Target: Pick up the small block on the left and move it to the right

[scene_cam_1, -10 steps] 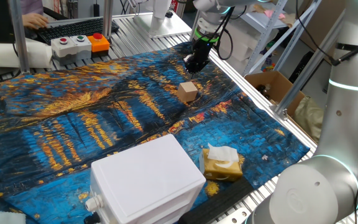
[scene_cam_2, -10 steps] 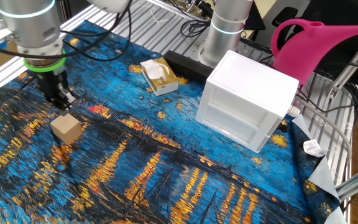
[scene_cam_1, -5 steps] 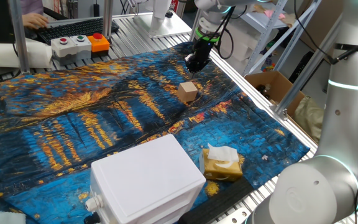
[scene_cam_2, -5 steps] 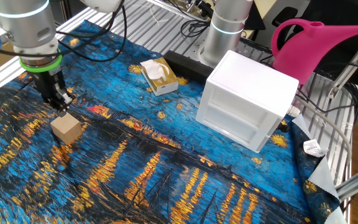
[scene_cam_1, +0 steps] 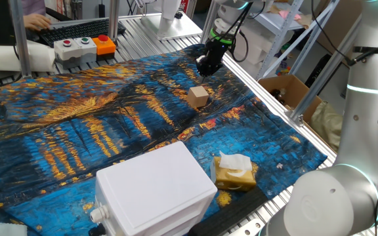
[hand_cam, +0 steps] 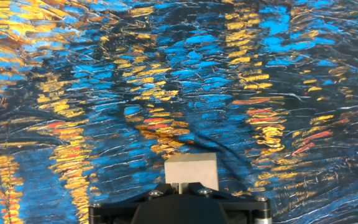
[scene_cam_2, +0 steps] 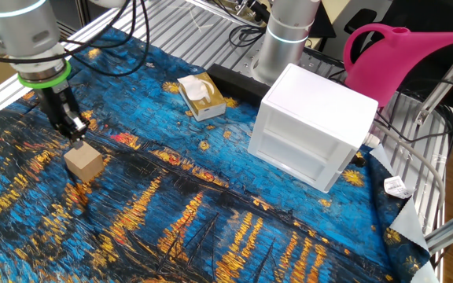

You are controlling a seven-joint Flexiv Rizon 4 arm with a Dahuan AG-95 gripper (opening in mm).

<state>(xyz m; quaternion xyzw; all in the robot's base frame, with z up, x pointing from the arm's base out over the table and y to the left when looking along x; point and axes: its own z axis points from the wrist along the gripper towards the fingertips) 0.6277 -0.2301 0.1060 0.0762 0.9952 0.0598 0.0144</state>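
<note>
The small block [scene_cam_1: 198, 96] is a plain tan cube resting on the blue and gold painted cloth [scene_cam_1: 77, 131]. It also shows in the other fixed view [scene_cam_2: 83, 163] and low in the hand view [hand_cam: 191, 168]. My gripper [scene_cam_1: 203, 71] hangs just above and behind the block without touching it. Its tips [scene_cam_2: 77, 132] point down at the cloth beside the block's far edge. In the hand view the gripper [hand_cam: 179, 185] has its two fingertips close together, with nothing between them.
A large white plastic box [scene_cam_1: 155, 190] [scene_cam_2: 314, 126] stands on the cloth. A yellow-brown packet with white tissue [scene_cam_1: 233, 172] [scene_cam_2: 200, 97] lies near it. A pink watering can [scene_cam_2: 403, 55] stands past the box. A button box [scene_cam_1: 84, 46] and a cardboard box [scene_cam_1: 287, 92] sit off the cloth.
The gripper has barely moved. The block has not moved.
</note>
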